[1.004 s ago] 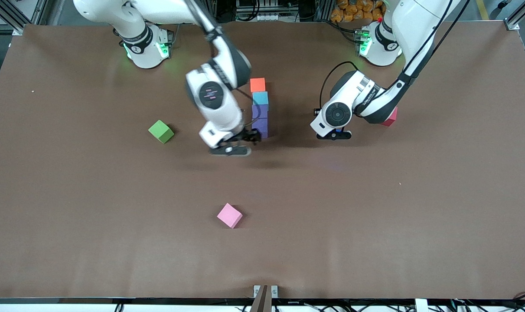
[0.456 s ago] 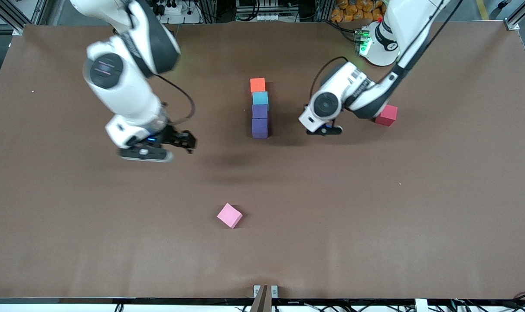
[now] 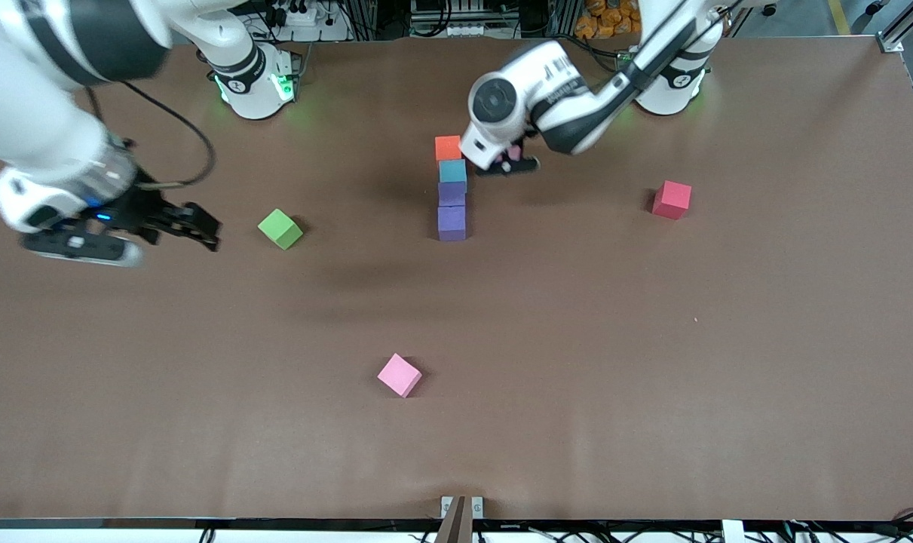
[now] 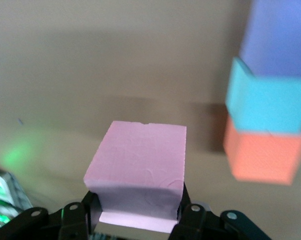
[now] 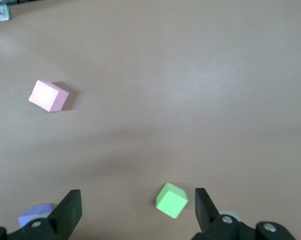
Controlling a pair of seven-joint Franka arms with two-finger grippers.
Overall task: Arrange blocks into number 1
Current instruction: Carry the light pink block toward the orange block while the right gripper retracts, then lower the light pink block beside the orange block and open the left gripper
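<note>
Four blocks lie in a line on the table: orange (image 3: 448, 148), sky blue (image 3: 453, 171), then two purple ones (image 3: 451, 194) (image 3: 451, 222). My left gripper (image 3: 513, 158) hangs well above the table right beside the orange and sky-blue blocks, on the left arm's side. It is shut on a pale pink block (image 4: 140, 165), with the orange block (image 4: 263, 157) and sky-blue block (image 4: 268, 102) close by. Another pink block (image 3: 399, 375) lies alone much nearer the front camera. My right gripper (image 3: 206, 228) is open and holds nothing, over the table beside the green cube (image 3: 280, 228).
A red cube (image 3: 672, 200) sits toward the left arm's end of the table. In the right wrist view the green cube (image 5: 171, 200) shows between the open fingers and the loose pink block (image 5: 49, 95) lies farther off.
My right arm swung away from the block line toward its own end of the table, past the green cube. My left gripper moved from beside the red cube to beside the orange and sky-blue blocks.
</note>
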